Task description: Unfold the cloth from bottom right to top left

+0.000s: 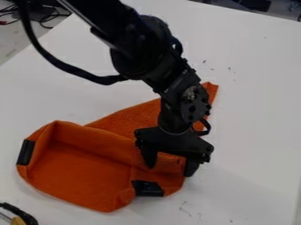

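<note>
While the orange cloth (76, 184) lies partly folded on the white table (253, 110), the black two-finger gripper (170, 170) hangs down over the cloth's right-hand part, as the camera view shows it. Its fingers are released, standing well apart from each other, with a stretch of the cloth's bunched right side showing in the gap between them. One finger comes down over the cloth, inward of its right edge; the other is right by that edge. Whether either fingertip presses on the fabric, I cannot tell.

On its near side the cloth is a broad, rounded shape with a raised fold running across it, from its upper left toward the gripper. Beyond that fold, more of the cloth stretches up and to the right, passing behind the black robot arm (144, 52) and ending in a narrow corner past it. One black patch (26, 152) sits on the cloth's left edge, and another black patch (147, 188) on its lower edge, toward the right.

The arm slants in from above the cloth. Beyond the cloth's upper left are dark cables (44, 17), off the table, and below its lower left is a yellow-and-black object (19, 219), partly cut off.
</note>
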`<state>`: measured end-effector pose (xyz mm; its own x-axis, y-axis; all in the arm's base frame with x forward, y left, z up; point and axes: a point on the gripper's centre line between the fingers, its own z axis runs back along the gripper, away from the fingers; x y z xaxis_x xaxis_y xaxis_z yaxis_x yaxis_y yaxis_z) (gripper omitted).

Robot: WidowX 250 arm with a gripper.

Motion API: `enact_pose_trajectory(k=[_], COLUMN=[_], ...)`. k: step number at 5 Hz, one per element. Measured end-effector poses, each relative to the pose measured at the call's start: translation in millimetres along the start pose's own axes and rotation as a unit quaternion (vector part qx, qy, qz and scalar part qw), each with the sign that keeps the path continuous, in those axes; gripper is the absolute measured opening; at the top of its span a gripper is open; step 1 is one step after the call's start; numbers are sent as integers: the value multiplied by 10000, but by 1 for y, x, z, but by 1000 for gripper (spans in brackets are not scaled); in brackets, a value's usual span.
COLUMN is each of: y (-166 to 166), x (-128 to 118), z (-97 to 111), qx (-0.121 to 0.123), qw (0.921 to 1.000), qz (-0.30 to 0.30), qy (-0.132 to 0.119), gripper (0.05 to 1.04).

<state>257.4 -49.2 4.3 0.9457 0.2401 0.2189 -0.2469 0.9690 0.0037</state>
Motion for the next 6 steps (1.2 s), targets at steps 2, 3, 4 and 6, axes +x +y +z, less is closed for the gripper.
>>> enact_pose_trajectory(k=[2, 3, 4, 6], y=[3, 3, -2, 3], x=[2, 3, -3, -11], z=[0, 1, 1, 11], qx=[54, 92, 114, 171], qw=[10000, 9999, 9999, 9997], qz=[-50, -39, 31, 163], qy=[35, 22, 3, 31], gripper=[432, 332, 630, 1005])
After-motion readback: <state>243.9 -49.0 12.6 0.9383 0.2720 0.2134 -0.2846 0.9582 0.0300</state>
